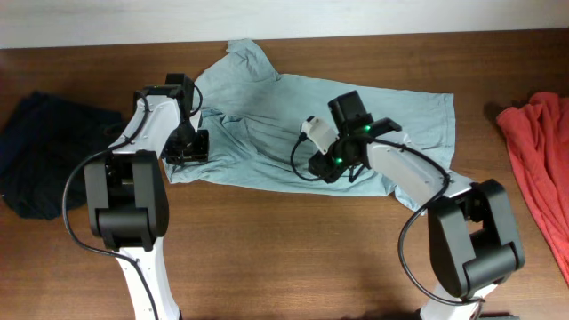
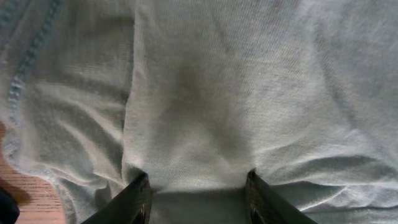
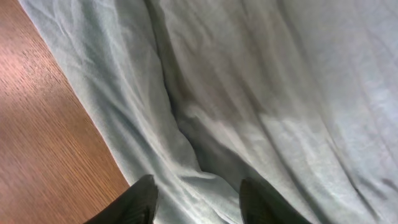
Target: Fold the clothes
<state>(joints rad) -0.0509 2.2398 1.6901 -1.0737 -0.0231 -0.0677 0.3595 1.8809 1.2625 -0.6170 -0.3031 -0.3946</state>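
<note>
The pale grey-blue T-shirt lies partly folded and creased across the back middle of the wooden table. My left gripper stands at the shirt's left edge, jaws apart. In the left wrist view the left gripper is open, with both fingertips resting on the cloth and flat fabric between them. My right gripper is over the shirt's front edge near the middle. Seen from the right wrist, the right gripper is open just above a rumpled fold and pinches nothing.
A navy garment is heaped at the far left of the table. A red garment lies at the right edge. Bare wooden table stretches in front of the shirt, between the two arm bases.
</note>
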